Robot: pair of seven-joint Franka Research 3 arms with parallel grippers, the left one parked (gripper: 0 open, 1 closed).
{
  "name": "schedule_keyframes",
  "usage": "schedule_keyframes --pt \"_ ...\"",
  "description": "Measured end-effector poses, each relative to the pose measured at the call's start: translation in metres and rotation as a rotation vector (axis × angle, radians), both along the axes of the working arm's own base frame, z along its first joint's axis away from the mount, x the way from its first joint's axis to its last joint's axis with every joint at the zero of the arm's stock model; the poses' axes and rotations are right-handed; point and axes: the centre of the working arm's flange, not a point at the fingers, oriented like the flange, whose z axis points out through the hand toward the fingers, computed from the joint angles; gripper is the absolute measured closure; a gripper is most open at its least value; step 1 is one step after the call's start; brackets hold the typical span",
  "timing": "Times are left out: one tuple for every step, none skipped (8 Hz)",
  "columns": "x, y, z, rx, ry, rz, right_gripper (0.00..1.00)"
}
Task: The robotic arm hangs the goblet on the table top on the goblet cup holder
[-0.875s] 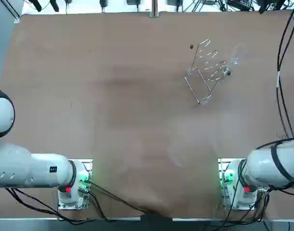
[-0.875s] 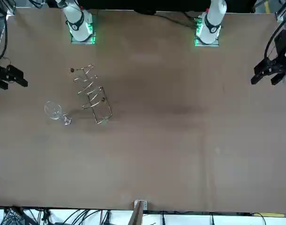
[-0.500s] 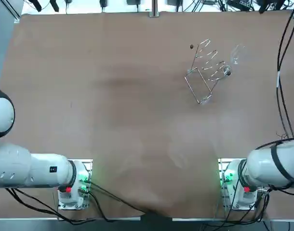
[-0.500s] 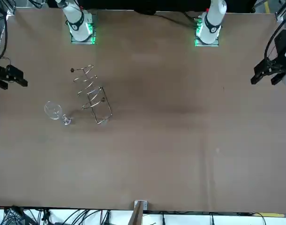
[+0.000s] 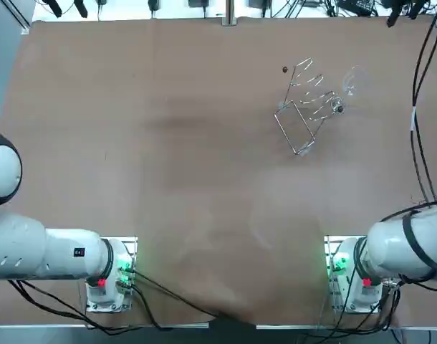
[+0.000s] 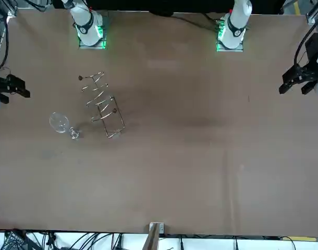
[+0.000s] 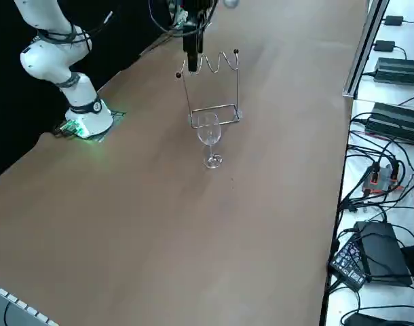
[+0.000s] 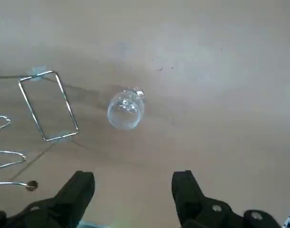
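The brown tabletop [image 5: 168, 143] carries only 2 things, both in its far right part, around 2 o'clock as I look down from overhead. The bigger is the wire goblet cup holder [image 5: 304, 107], a rectangular base loop with a row of wavy hanging slots raised above it. My right pincer [image 8: 134, 187] comes next: it hangs high over the tabletop with both fingers spread wide and nothing between them. The goblet [image 7: 209, 139] is the smallest, clear glass, standing on its foot just beside the holder's base loop, at roughly 3 o'clock of the holder overhead, and apart from the wire as far as I can judge.

What matters for the reach: the wrist camera looks almost straight down into the goblet's mouth, so its long axis runs vertical, stem under bowl. It lies below and ahead of the fingertips, close to the line midway between them. I judge the grasp not yet begun; I would need to descend and come in on the stem from the side facing away from the holder
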Motion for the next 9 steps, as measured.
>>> schedule_keyframes --pt "-0.001 -0.017 -0.003 0.031 0.002 0.006 0.0" --pt "-0.005 -0.04 -0.003 0.091 -0.005 0.075 0.0" --pt "-0.011 -0.068 -0.004 0.142 -0.018 0.186 0.0" --pt "-0.015 -0.092 -0.008 0.173 -0.035 0.278 0.0" --pt "-0.015 -0.106 -0.013 0.187 -0.052 0.343 0.0" --pt "-0.011 -0.109 -0.023 0.193 -0.072 0.42 0.0" --pt "-0.005 -0.11 -0.039 0.212 -0.101 0.499 0.0" --pt "0.0 -0.114 -0.063 0.247 -0.136 0.586 0.0" --pt "0.006 -0.122 -0.092 0.292 -0.174 0.676 0.0"
